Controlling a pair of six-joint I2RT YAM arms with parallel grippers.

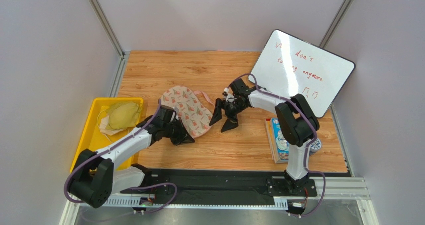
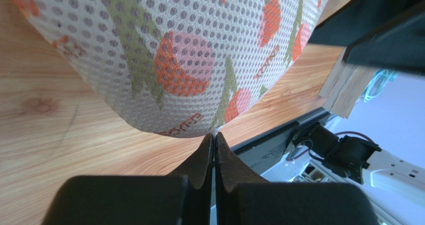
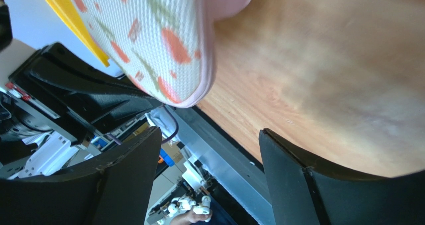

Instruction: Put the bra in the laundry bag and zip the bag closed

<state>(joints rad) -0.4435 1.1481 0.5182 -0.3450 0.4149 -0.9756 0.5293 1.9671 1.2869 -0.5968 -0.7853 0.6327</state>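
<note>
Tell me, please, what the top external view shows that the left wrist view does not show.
Only the top external view: the whiteboard, the yellow bin with pale garments in it, and the whole outline of the laundry bag. Only the left wrist view: the bag's mesh weave up close, and the left pincer shut, its tips at the bag's edge. Both: the laundry bag, its near edge held up off the wooden table.

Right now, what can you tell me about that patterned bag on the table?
The bag is peanut-shaped, beige mesh-like fabric printed with red and green motifs, edged in pink. Its near edge is held up off the wooden table, left of centre. The left end effector, shut, meets its near edge; the right end effector, open, stands beside it, apart.
</note>
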